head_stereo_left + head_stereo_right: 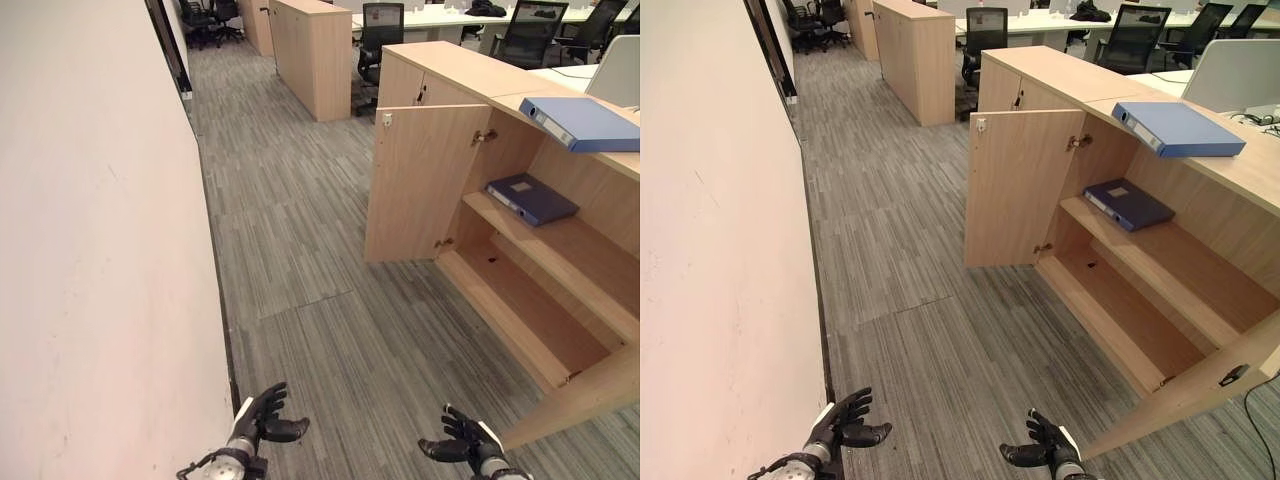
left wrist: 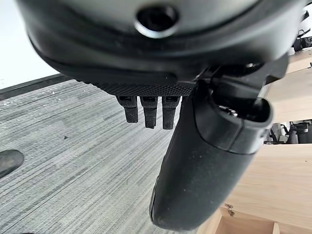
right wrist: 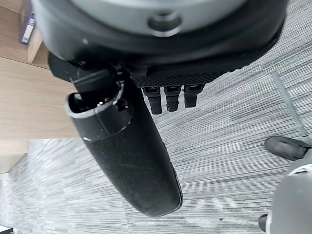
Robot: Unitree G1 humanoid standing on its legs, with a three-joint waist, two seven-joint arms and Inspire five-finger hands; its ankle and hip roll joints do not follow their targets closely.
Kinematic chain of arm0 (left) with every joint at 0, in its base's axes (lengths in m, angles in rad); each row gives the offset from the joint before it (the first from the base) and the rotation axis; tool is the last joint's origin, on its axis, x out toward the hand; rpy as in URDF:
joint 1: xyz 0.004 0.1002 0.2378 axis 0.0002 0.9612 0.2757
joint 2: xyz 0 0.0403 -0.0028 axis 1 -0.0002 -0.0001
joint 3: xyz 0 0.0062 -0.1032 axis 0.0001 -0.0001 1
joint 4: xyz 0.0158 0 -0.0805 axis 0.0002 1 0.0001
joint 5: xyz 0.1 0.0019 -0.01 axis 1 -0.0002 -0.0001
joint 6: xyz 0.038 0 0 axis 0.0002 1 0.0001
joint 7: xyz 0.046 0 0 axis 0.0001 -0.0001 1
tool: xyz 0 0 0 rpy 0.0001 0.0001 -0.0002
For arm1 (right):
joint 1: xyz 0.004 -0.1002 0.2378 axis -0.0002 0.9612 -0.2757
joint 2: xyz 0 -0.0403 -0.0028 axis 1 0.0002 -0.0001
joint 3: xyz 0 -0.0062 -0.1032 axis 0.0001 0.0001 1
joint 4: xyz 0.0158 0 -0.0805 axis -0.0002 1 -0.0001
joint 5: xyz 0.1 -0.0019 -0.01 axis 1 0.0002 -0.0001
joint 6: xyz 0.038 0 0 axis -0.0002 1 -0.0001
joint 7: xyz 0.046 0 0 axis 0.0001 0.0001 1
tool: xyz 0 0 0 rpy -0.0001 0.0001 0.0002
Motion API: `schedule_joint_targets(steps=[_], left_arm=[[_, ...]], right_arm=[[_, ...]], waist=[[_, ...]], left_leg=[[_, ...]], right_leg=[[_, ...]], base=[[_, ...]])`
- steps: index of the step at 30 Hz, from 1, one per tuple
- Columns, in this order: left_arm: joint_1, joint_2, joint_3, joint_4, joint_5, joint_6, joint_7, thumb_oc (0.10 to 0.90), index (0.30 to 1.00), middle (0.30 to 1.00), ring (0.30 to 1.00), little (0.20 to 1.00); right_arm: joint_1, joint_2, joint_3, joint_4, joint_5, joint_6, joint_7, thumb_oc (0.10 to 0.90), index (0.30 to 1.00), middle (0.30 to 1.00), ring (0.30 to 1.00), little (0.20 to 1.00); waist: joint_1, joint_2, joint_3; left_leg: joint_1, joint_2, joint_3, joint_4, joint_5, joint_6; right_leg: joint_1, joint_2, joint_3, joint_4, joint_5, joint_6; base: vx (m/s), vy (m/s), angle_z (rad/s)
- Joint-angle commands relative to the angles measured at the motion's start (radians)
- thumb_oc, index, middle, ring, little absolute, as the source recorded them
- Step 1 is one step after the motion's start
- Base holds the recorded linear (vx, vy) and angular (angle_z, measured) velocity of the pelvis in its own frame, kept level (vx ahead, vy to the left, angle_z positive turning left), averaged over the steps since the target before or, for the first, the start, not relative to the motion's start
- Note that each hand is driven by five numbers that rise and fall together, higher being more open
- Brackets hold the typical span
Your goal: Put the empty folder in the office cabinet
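Pale wood, blue folders, grey striped floor

The cabinet (image 1: 425,180) is light, honey-toned wood with fine grain, its open door and shelves the same shade, with small brass-coloured hinges. A mid-blue folder (image 1: 583,122) with a paler spine label lies on top; a darker navy folder (image 1: 532,197) sits on the upper shelf. The carpet floor (image 1: 300,250) is grey, streaked with thin lighter and darker lines all running in the same direction. The wall (image 1: 90,250) is plain off-white with a black skirting strip. The office chairs (image 1: 380,35) are black. The left hand (image 1: 262,415) and right hand (image 1: 465,438) are black, each with a white patch.
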Motion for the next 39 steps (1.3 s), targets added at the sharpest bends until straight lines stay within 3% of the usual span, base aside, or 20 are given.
schedule_joint_targets(steps=[1, 2, 4, 6, 8, 12, 13, 14, 18, 23, 25, 26, 28, 30, 32, 33, 34, 35, 37, 39], left_arm=[[-0.097, 0.037, -0.006, -0.029, -0.033, -0.055, -0.002, 0.8, 0.9, 0.9, 0.9, 0.9], [-0.097, 0.037, -0.006, -0.029, -0.033, -0.055, -0.002, 0.8, 0.9, 0.9, 0.9, 0.9], [-0.102, 0.04, -0.009, -0.032, -0.039, -0.054, -0.002, 0.8, 0.9, 0.9, 0.9, 0.9], [-0.106, 0.039, -0.015, -0.026, -0.049, -0.054, 0.001, 0.8, 0.9, 0.9, 0.9, 0.9], [-0.107, 0.035, -0.019, -0.025, -0.058, -0.056, 0.001, 0.8, 0.9, 0.9, 0.9, 0.9], [-0.101, 0.04, -0.026, -0.033, -0.053, -0.05, 0.0, 0.8, 0.9, 0.9, 0.9, 0.9], [-0.107, 0.04, -0.033, -0.027, -0.047, -0.046, 0.004, 0.8, 0.9, 0.9, 0.9, 0.9], [-0.114, 0.04, -0.031, -0.019, -0.045, -0.044, 0.009, 0.8, 0.9, 0.9, 0.9, 0.9], [-0.132, 0.037, -0.015, -0.001, -0.06, -0.046, 0.03, 0.8, 0.9, 0.9, 0.9, 0.9], [-0.098, 0.044, 0.015, 0.02, -0.055, -0.047, 0.029, 0.8, 0.9, 0.9, 0.9, 0.9], [-0.091, 0.051, 0.022, 0.049, -0.047, -0.046, 0.024, 0.8, 0.9, 0.9, 0.9, 0.9], [-0.091, 0.052, 0.022, 0.049, -0.047, -0.046, 0.024, 0.8, 0.9, 0.9, 0.9, 0.9], [-0.095, 0.072, 0.019, 0.075, -0.024, -0.045, 0.02, 0.8, 0.9, 0.9, 0.9, 0.9], [-0.103, 0.08, 0.015, 0.075, -0.023, -0.045, 0.023, 0.8, 0.9, 0.9, 0.9, 0.9], [-0.111, 0.092, 0.009, 0.062, -0.023, -0.046, 0.023, 0.8, 0.9, 0.9, 0.9, 0.9], [-0.111, 0.092, 0.009, 0.062, -0.023, -0.046, 0.023, 0.8, 0.9, 0.9, 0.9, 0.9], [-0.12, 0.104, 0.005, 0.047, -0.028, -0.047, 0.024, 0.8, 0.9, 0.9, 0.9, 0.9], [-0.12, 0.104, 0.006, 0.047, -0.029, -0.047, 0.024, 0.8, 0.9, 0.9, 0.9, 0.9], [-0.116, 0.123, 0.011, 0.011, -0.022, -0.045, 0.03, 0.8, 0.9, 0.9, 0.9, 0.9], [-0.114, 0.122, 0.016, -0.009, -0.021, -0.048, 0.031, 0.8, 0.9, 0.9, 0.9, 0.9]], right_arm=[[-0.08, -0.036, 0.001, -0.02, 0.004, -0.056, 0.011, 0.8, 0.9, 0.9, 0.9, 0.9], [-0.08, -0.036, 0.001, -0.02, 0.004, -0.056, 0.011, 0.8, 0.9, 0.9, 0.9, 0.9], [-0.08, -0.045, -0.005, -0.024, 0.011, -0.058, 0.008, 0.8, 0.9, 0.9, 0.9, 0.9], [-0.081, -0.056, -0.012, -0.008, 0.007, -0.054, 0.002, 0.8, 0.9, 0.9, 0.9, 0.9], [-0.083, -0.061, -0.018, 0.001, 0.006, -0.047, -0.001, 0.8, 0.9, 0.9, 0.9, 0.9], [-0.091, -0.068, -0.023, 0.001, 0.012, -0.044, -0.004, 0.8, 0.9, 0.9, 0.9, 0.9], [-0.1, -0.068, -0.018, 0.0, 0.016, -0.045, -0.008, 0.8, 0.9, 0.9, 0.9, 0.9], [-0.108, -0.069, -0.015, 0.001, 0.018, -0.045, -0.011, 0.8, 0.9, 0.9, 0.9, 0.9], [-0.139, -0.062, -0.002, 0.015, 0.026, -0.046, -0.023, 0.8, 0.9, 0.9, 0.9, 0.9], [-0.145, -0.052, 0.016, 0.02, 0.014, -0.043, -0.01, 0.8, 0.9, 0.9, 0.9, 0.9], [-0.145, -0.036, 0.026, 0.027, -0.001, -0.041, -0.001, 0.8, 0.9, 0.9, 0.9, 0.9], [-0.145, -0.035, 0.026, 0.028, -0.001, -0.041, -0.001, 0.8, 0.9, 0.9, 0.9, 0.9], [-0.154, -0.015, 0.03, 0.042, -0.006, -0.038, 0.006, 0.8, 0.9, 0.9, 0.9, 0.9], [-0.164, -0.01, 0.037, 0.032, -0.011, -0.035, 0.009, 0.8, 0.9, 0.9, 0.9, 0.9], [-0.186, -0.01, 0.045, 0.018, -0.023, -0.033, 0.011, 0.8, 0.9, 0.9, 0.9, 0.9], [-0.186, -0.01, 0.045, 0.018, -0.023, -0.033, 0.011, 0.8, 0.9, 0.9, 0.9, 0.9], [-0.206, -0.008, 0.051, 0.008, -0.032, -0.034, 0.008, 0.8, 0.9, 0.9, 0.9, 0.9], [-0.207, -0.008, 0.051, 0.008, -0.032, -0.034, 0.008, 0.8, 0.9, 0.9, 0.9, 0.9], [-0.23, 0.0, 0.057, -0.004, -0.041, -0.038, 0.001, 0.8, 0.9, 0.9, 0.9, 0.9], [-0.233, -0.002, 0.058, -0.012, -0.042, -0.038, 0.003, 0.8, 0.9, 0.9, 0.9, 0.9]], waist=[[-0.007, -0.01, 0.026], [-0.007, -0.01, 0.026], [-0.004, -0.018, 0.043], [0.009, -0.036, 0.066], [0.014, -0.041, 0.074], [0.037, -0.046, 0.075], [0.056, -0.035, 0.084], [0.067, -0.03, 0.089], [0.097, -0.034, 0.102], [0.147, -0.034, 0.061], [0.167, -0.045, 0.029], [0.168, -0.049, 0.028], [0.175, -0.082, 0.004], [0.171, -0.095, -0.001], [0.171, -0.089, -0.001], [0.172, -0.089, -0.001], [0.174, -0.065, 0.004], [0.174, -0.067, 0.005], [0.177, -0.039, 0.03], [0.161, -0.024, 0.04]], left_leg=[[-0.002, 0.18, -0.042, 0.14, -0.019, -0.144], [-0.003, 0.18, -0.042, 0.14, -0.02, -0.144], [-0.064, 0.205, -0.063, 0.254, 0.012, -0.154], [-0.152, 0.215, -0.105, 0.429, 0.088, -0.153], [-0.211, 0.213, -0.122, 0.446, 0.101, -0.14], [-0.271, 0.217, -0.136, 0.343, 0.087, -0.127], [-0.317, 0.232, -0.171, 0.235, 0.146, -0.143], [-0.349, 0.244, -0.188, 0.189, 0.162, -0.148], [-0.422, 0.265, -0.213, 0.039, 0.173, -0.161], [-0.455, 0.262, -0.278, 0.01, 0.173, -0.184], [-0.45, 0.252, -0.276, 0.031, 0.23, -0.189], [-0.45, 0.25, -0.273, 0.031, 0.23, -0.189], [-0.446, 0.208, -0.246, 0.073, 0.226, -0.16], [-0.433, 0.175, -0.215, 0.094, 0.192, -0.124], [-0.413, 0.155, -0.185, 0.102, 0.153, -0.088], [-0.413, 0.155, -0.184, 0.102, 0.152, -0.088], [-0.368, 0.142, -0.16, 0.099, 0.111, -0.056], [-0.368, 0.139, -0.159, 0.099, 0.111, -0.055], [-0.264, 0.104, -0.106, 0.072, 0.056, -0.012], [-0.201, 0.081, -0.093, 0.045, 0.031, -0.004]], right_leg=[[-0.024, -0.039, 0.053, 0.069, -0.092, 0.074], [-0.025, -0.039, 0.053, 0.069, -0.093, 0.074], [-0.022, -0.025, 0.059, 0.082, -0.106, 0.054], [-0.005, -0.019, 0.069, 0.097, -0.128, 0.026], [0.008, -0.022, 0.072, 0.104, -0.145, 0.024], [0.025, -0.029, 0.095, 0.114, -0.175, 0.04], [0.045, -0.022, 0.114, 0.125, -0.206, 0.049], [0.057, -0.019, 0.127, 0.125, -0.217, 0.053], [0.122, -0.029, 0.184, 0.125, -0.281, 0.065], [0.197, -0.044, 0.269, 0.102, -0.336, 0.083], [0.213, -0.075, 0.299, 0.111, -0.342, 0.105], [0.211, -0.078, 0.3, 0.112, -0.343, 0.106], [0.17, -0.122, 0.319, 0.177, -0.218, 0.162], [0.106, -0.136, 0.346, 0.282, -0.077, 0.194], [0.039, -0.145, 0.332, 0.409, 0.051, 0.224], [0.038, -0.145, 0.332, 0.41, 0.05, 0.224], [-0.025, -0.164, 0.254, 0.531, 0.136, 0.227], [-0.027, -0.167, 0.255, 0.537, 0.133, 0.227], [-0.105, -0.254, 0.075, 0.681, 0.201, 0.227], [-0.175, -0.236, 0.054, 0.695, 0.151, 0.224]], base=[[-0.01, -0.08, 0.01], [0.0, -0.148, -0.02], [0.01, -0.14, 0.04], [0.09, -0.147, -0.18], [0.16, -0.047, -0.12], [0.2, 0.062, 0.04], [0.36, 0.15, 0.04], [0.38, 0.16, -0.02], [0.32, 0.111, -0.23], [0.43, 0.173, -0.53], [0.48, 0.306, -0.26], [0.51, 0.346, -0.38], [0.44, 0.324, -0.29], [0.26, 0.244, -0.34], [0.23, 0.223, -0.6], [0.27, 0.272, -0.51], [0.17, 0.171, -0.41], [0.25, 0.294, -0.35], [0.26, 0.368, -0.27], [0.34, 0.324, -0.48]])
